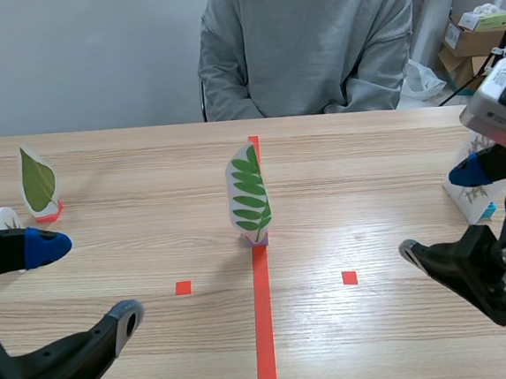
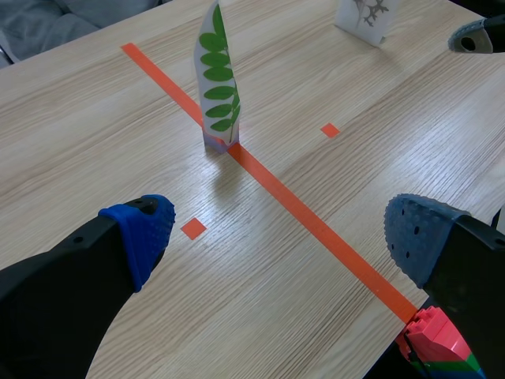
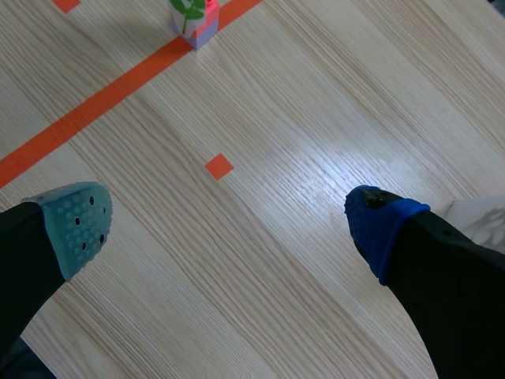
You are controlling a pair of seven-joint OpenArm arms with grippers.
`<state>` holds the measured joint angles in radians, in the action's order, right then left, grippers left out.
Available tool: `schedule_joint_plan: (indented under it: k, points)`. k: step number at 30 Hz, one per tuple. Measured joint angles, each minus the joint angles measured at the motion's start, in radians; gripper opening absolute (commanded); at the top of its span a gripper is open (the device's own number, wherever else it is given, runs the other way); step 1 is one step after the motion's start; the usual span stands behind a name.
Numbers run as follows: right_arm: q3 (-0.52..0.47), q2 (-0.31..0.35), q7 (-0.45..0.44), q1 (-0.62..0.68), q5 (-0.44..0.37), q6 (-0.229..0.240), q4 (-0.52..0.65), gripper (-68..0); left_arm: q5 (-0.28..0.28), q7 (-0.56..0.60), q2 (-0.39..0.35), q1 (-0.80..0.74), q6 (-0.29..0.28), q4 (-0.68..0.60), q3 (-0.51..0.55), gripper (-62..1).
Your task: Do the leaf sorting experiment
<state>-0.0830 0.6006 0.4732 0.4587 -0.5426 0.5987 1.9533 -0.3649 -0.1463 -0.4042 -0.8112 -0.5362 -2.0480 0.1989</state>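
We look from between the arms, low across the table (image 1: 134,244) toward a seated person (image 1: 307,43) at the frame's top centre. Our left wrist camera faces forward and down, close over the wood; the right one hangs closer still. All three views share the fern-leaf card (image 1: 248,197) on the orange-red tape line (image 1: 264,330), the right catching only its base.

We saw a pale wooden tabletop (image 1: 151,243) with an orange-red tape line (image 1: 264,330) running from its near edge toward the far edge. One small square mark (image 1: 183,288) lay just left of the line and another square (image 1: 349,278) toward the right. On the line, mid-tabletop, a compound-leaf card (image 1: 248,194) stood upright in a small block base (image 1: 255,237). Near the left edge stood a single-leaf card (image 1: 37,180) on a red base, with a small white object (image 1: 5,216) just beside it. By the right edge stood a white twig-print card (image 2: 361,16).
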Motion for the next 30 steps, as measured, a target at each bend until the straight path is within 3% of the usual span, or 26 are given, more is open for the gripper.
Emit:
schedule_joint_plan:
  k: [4, 6, 8, 13, 17, 22, 26, 30]
  points:
    - [0.000, 0.000, 0.010, -0.001, 0.000, -0.002, 0.000, -6.7, 0.000, 0.000, 0.000, 0.000, 0.000, 0.000, 0.000, -4.3]
    - [0.000, 0.000, 0.044, -0.005, 0.002, -0.035, 0.000, -6.7, 0.000, 0.000, 0.000, 0.000, 0.000, 0.000, 0.000, -4.3]
    - [0.000, 0.000, 0.079, -0.031, 0.032, -0.038, -0.003, -6.7, 0.000, 0.000, 0.000, 0.000, 0.000, 0.000, 0.000, -4.3]
    - [0.026, 0.012, 0.082, -0.199, 0.030, 0.030, -0.114, -6.7, 0.000, 0.000, 0.000, 0.000, 0.000, 0.000, 0.000, -4.3]
    - [0.125, 0.032, 0.078, -0.372, 0.026, 0.076, -0.316, -6.7, 0.000, 0.000, 0.000, 0.000, 0.000, 0.000, 0.000, -4.3]
    - [0.328, 0.018, 0.059, -0.591, 0.021, 0.113, -0.544, -6.7, 0.000, 0.000, 0.000, 0.000, 0.000, 0.000, 0.000, -4.3]
    - [0.473, -0.039, 0.037, -0.748, 0.031, 0.136, -0.685, -6.7, 0.000, 0.000, 0.000, 0.000, 0.000, 0.000, 0.000, -4.3]
    - [0.588, -0.129, -0.016, -0.869, 0.118, 0.135, -0.803, -6.7, 0.000, 0.000, 0.000, 0.000, 0.000, 0.000, 0.000, -4.3]
